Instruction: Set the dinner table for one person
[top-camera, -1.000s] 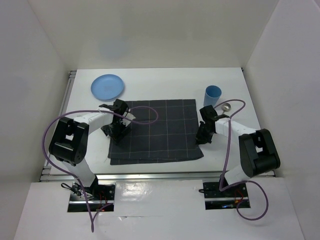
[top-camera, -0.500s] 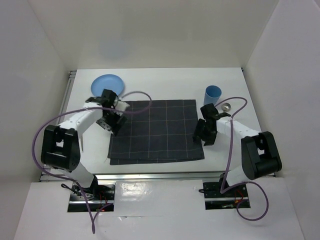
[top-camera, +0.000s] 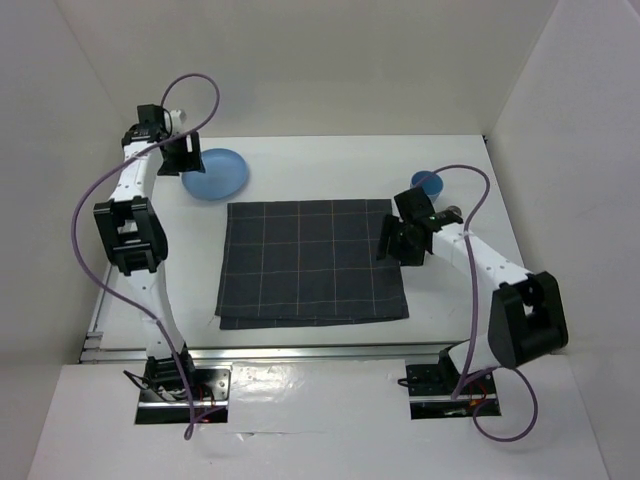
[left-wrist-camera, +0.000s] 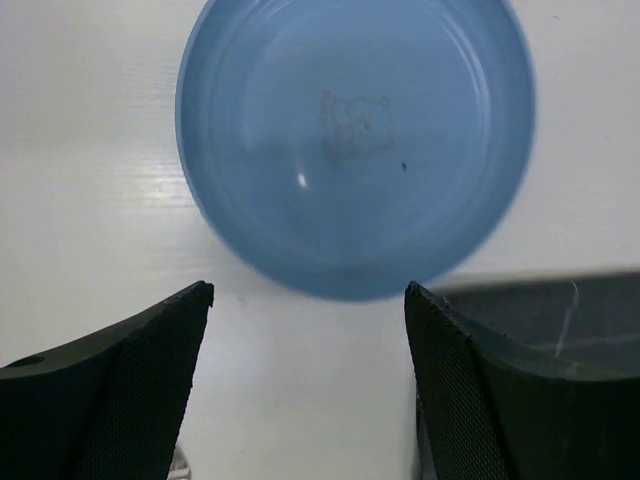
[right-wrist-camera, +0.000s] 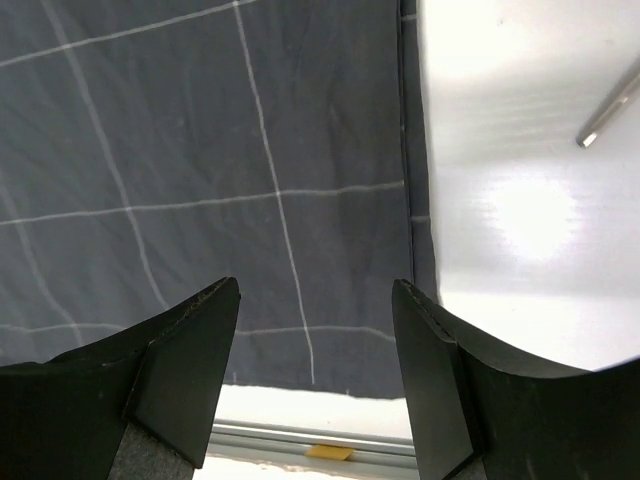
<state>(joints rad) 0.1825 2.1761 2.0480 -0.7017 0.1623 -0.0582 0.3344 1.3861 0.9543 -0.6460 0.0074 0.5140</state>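
Note:
The dinner table (top-camera: 330, 160) is a white tabletop with a dark grey grid-lined mat (top-camera: 310, 262) spread flat in its middle. A blue plate (top-camera: 215, 173) lies at the far left. My left gripper (top-camera: 187, 160) hovers just left of it, open and holding nothing. In the left wrist view the plate (left-wrist-camera: 355, 140) sits just beyond the open fingers (left-wrist-camera: 150, 350). My right gripper (top-camera: 396, 243) hangs open over the mat's right edge; its wrist view shows the mat (right-wrist-camera: 200, 150) below, with nothing between the fingers (right-wrist-camera: 440, 350).
A blue cup (top-camera: 428, 182) stands behind the right arm, with a small metal piece (top-camera: 453, 212) beside it. A thin metal handle (right-wrist-camera: 610, 110) lies on the white top right of the mat. An aluminium rail (right-wrist-camera: 300, 440) runs along the near edge.
The left arm swung from the mat's left edge out to the far left beside the plate. The right gripper opened and let go of the mat's right edge, then rose a little.

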